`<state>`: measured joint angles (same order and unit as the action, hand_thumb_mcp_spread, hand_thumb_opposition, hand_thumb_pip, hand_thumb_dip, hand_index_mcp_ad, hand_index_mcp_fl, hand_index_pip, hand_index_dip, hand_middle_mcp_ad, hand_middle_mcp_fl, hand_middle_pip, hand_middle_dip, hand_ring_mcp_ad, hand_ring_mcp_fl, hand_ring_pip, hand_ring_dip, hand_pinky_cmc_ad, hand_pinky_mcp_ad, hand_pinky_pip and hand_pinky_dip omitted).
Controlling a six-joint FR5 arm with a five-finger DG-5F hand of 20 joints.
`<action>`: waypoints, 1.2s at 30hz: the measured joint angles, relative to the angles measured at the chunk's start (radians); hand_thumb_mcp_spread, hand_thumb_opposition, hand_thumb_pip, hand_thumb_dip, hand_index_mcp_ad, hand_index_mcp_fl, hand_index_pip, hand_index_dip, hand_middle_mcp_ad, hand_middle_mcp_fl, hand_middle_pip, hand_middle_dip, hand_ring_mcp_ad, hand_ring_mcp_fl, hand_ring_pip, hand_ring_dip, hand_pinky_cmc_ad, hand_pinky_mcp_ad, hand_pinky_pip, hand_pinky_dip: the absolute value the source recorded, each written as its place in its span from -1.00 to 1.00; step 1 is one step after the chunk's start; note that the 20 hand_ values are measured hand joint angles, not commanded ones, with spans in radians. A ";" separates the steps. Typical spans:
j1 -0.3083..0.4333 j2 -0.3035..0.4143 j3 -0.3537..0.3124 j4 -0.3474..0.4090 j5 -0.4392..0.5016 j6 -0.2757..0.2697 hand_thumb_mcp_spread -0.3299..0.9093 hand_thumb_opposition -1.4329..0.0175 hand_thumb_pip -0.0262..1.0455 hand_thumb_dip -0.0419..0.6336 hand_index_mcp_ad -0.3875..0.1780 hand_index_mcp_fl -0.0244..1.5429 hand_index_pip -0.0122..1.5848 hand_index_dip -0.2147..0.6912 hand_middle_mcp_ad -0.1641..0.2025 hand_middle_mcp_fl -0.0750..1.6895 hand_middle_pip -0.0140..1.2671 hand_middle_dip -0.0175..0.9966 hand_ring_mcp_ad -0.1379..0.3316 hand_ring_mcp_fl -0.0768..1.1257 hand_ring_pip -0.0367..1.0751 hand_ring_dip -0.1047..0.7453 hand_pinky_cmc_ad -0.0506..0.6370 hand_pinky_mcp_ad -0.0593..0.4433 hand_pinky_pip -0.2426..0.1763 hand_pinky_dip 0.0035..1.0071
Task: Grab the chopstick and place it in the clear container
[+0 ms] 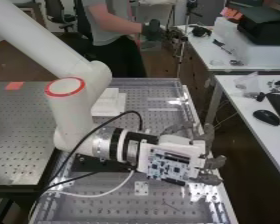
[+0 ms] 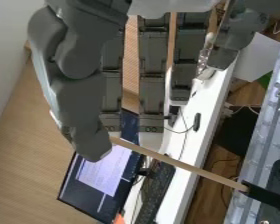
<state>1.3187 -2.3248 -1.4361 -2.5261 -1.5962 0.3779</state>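
Chopstick point(image 2: 177, 162) runs, in the wrist view, slantwise out from the hand point(image 2: 152, 80), one end at it, the other meeting a black piece point(image 2: 265, 196) away from it, perhaps a holder. Whether the hand is clamped on the wood or merely beside it, I cannot tell. The step looks like securing the grasp: close gently and squarely near that end, check the hold, then draw along the stick's own line so it neither twists nor snaps. Beyond the hand lie a laptop point(image 2: 104, 175) and a keyboard point(image 2: 157, 192). In the high view, the hand is over the bench point(image 1: 104, 187), at its edge. Past it, on the desk point(image 1: 227, 97), sits a crumpled clear bag point(image 1: 246, 84), its contents too small to tell; I cannot make out the clear container for certain.
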 joint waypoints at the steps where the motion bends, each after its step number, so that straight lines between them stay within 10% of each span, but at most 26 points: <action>1: 0.000 0.000 0.000 0.000 0.000 -0.001 0.54 -0.22 -0.15 -0.03 -0.31 0.10 -0.35 0.10 0.27 0.12 -0.37 0.33 -0.03 -0.11 -0.75 0.03 -0.05 0.15 0.10 -0.65; 19: 0.003 -0.002 0.006 0.001 0.025 -0.027 0.62 -0.43 -0.18 -0.06 -0.43 0.36 -0.15 0.17 0.24 0.40 -0.32 0.33 -0.01 0.00 -0.75 0.02 0.01 0.15 0.16 -0.65; 36: 0.013 0.015 0.005 0.015 0.060 -0.082 0.72 -0.48 -0.18 -0.06 -0.06 0.67 -0.60 0.35 0.24 0.54 -0.53 0.30 -0.02 0.23 -0.73 0.02 0.11 0.23 0.22 -0.65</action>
<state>1.3316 -2.3093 -1.4308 -2.5110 -1.5367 0.2955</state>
